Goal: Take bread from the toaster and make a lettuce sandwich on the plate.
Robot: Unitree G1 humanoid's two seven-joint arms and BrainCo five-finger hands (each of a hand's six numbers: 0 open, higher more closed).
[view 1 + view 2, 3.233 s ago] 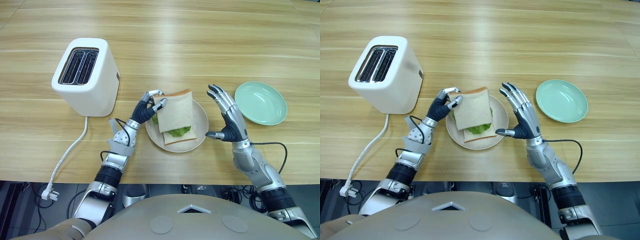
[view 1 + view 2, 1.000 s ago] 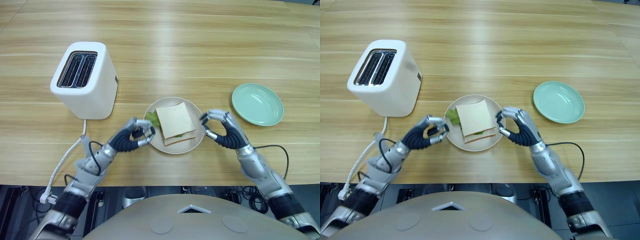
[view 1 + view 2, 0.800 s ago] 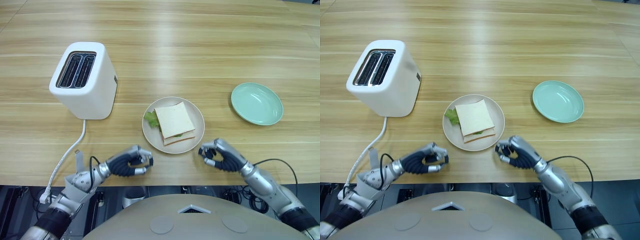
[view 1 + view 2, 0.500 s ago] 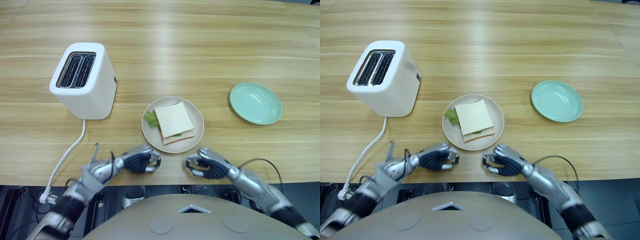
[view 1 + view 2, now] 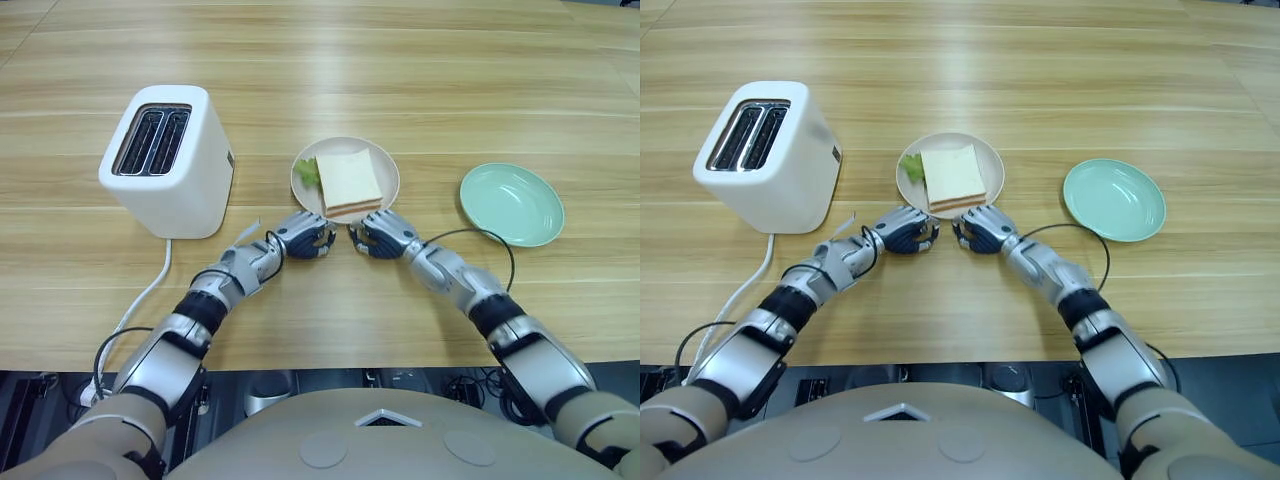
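Sandwich (image 5: 348,183) sits finished on the plate (image 5: 392,178), centre frame, right of the toaster (image 5: 170,155). Left robot hand (image 5: 305,236) and right robot hand (image 5: 385,235) are curled, empty, right at the plate's lower rim. One shove probably skids it and the sandwich stays together.

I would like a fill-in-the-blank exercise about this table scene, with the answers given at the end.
Green ____ sticks out from under the top slice of the sandwich. Both slots of the toaster are ____. The green plate lies to the robot's ____ of the beige plate. The left hand and the right hand, fingers curled, hold ____.
Missing words: lettuce, empty, right, nothing.
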